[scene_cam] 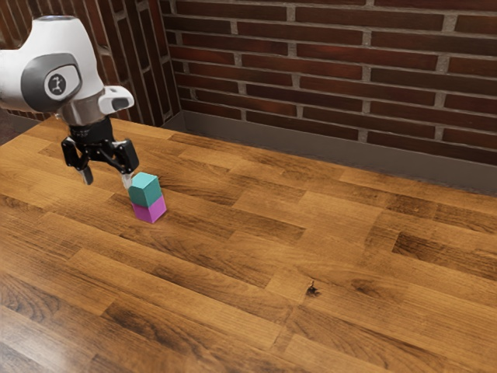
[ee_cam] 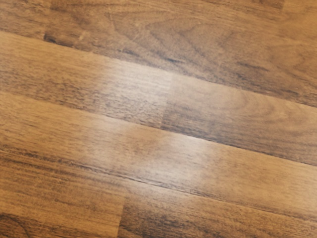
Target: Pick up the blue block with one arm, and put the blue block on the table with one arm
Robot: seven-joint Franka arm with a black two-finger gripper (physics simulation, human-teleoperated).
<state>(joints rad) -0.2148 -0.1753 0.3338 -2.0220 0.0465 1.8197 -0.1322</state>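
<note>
A magenta block (scene_cam: 150,210) sits near my pincer (scene_cam: 107,181), lower than its tips and off toward the exterior view's right. Well apart from my pincer, beyond it from the exterior camera, stands a brick wall (scene_cam: 334,62), its courses dark red and brown with grey mortar. A plain grey baseboard (scene_cam: 311,148) runs along its foot. Closer behind my pincer, a second brick wall (scene_cam: 128,47) meets the first at a corner.

Plank-patterned wooden table (scene_cam: 349,287), with pale glare; beyond the table, brick walls (scene_cam: 334,70) above a grey skirting (scene_cam: 272,138).
</note>
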